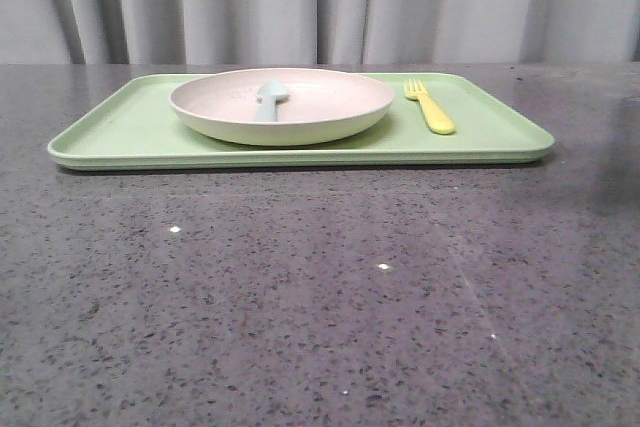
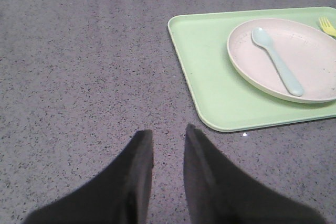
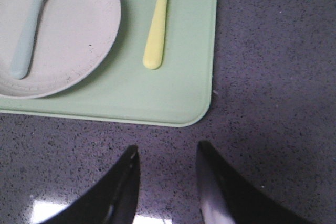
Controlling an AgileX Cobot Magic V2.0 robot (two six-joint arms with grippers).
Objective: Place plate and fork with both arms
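The cream-pink plate [image 1: 330, 107] sits on the light green tray [image 1: 130, 132] at the far middle of the table, with a pale blue spoon [image 1: 270, 97] lying in it. The yellow fork [image 1: 430, 107] lies on the tray right of the plate. In the left wrist view the plate [image 2: 310, 56] and the fork's tines [image 2: 326, 24] show; my left gripper [image 2: 168, 136] is open and empty over bare table, short of the tray's corner. In the right wrist view the fork [image 3: 160, 22] and plate [image 3: 73, 30] show; my right gripper [image 3: 167, 151] is open and empty just off the tray's edge.
The table is dark grey speckled stone [image 1: 320, 307]. Grey curtains [image 1: 320, 2] hang behind it. Neither arm shows in the front view. The tray [image 3: 173, 98] has a low raised rim.
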